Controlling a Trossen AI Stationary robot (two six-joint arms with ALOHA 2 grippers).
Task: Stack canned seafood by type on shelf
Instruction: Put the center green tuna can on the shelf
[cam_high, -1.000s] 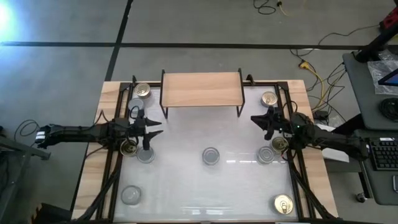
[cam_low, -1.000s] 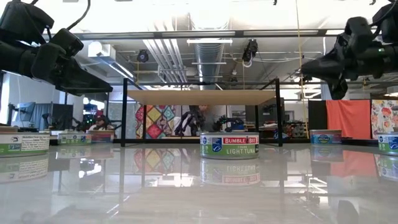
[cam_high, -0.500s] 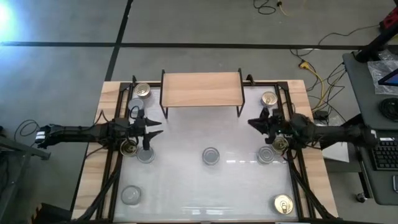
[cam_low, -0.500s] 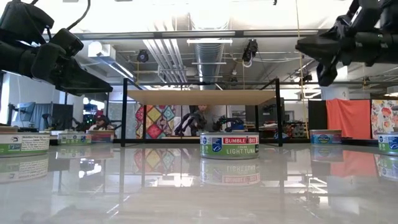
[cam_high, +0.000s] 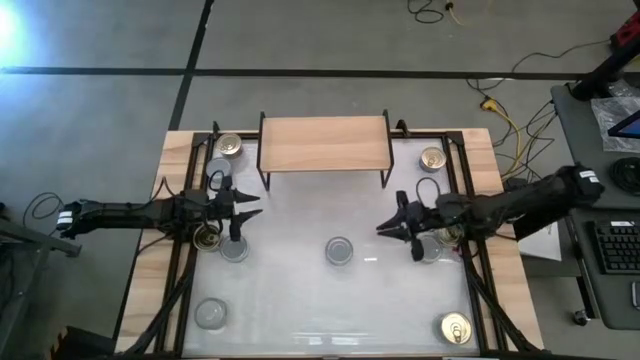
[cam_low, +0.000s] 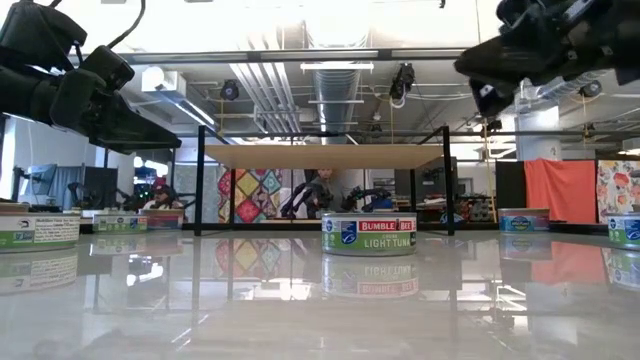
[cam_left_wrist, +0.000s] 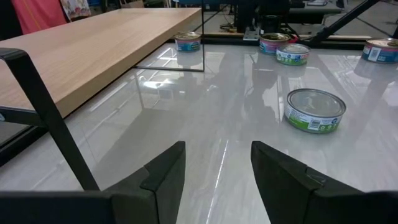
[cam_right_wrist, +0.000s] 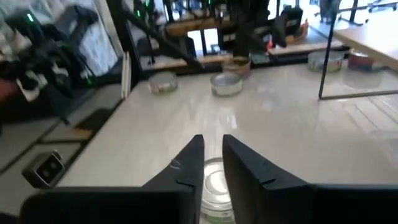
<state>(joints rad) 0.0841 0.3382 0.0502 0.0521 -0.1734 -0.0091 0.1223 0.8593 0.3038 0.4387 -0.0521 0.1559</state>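
Light wooden shelf (cam_high: 323, 142) on thin black legs is seen at the back centre of the white tabletop (cam_high: 300, 310); nothing is seen on its board. Short round tins are scattered on the table:

- silver-lidded tin (cam_high: 339, 251) at centre
- silver-lidded tin (cam_high: 233, 249) just beside the left gripper, a gold-lidded tin (cam_high: 207, 238) next to it
- silver-lidded tin (cam_high: 211, 313) at front left
- gold-lidded tin (cam_high: 229, 146) at back left
- gold-lidded tin (cam_high: 432, 158) at back right
- gold-lidded tin (cam_high: 455, 328) at front right
- silver-lidded tin (cam_high: 430, 250) under the right arm, partly covered by it

Path between the centre tin and the shelf front is unobstructed; only the shelf legs stand there.

Left gripper (cam_high: 243, 206) is held above the table left of the shelf, fingers parted, nothing between them.

Right gripper (cam_high: 385, 228) is now placed right of the centre tin, fingers nearly closed with a narrow gap, nothing gripped; a silver lid is seen just below its fingertips in the right wrist view.

Versus a second ago: right arm has been swung inward from the right edge toward the centre. Left arm and all tins unchanged.
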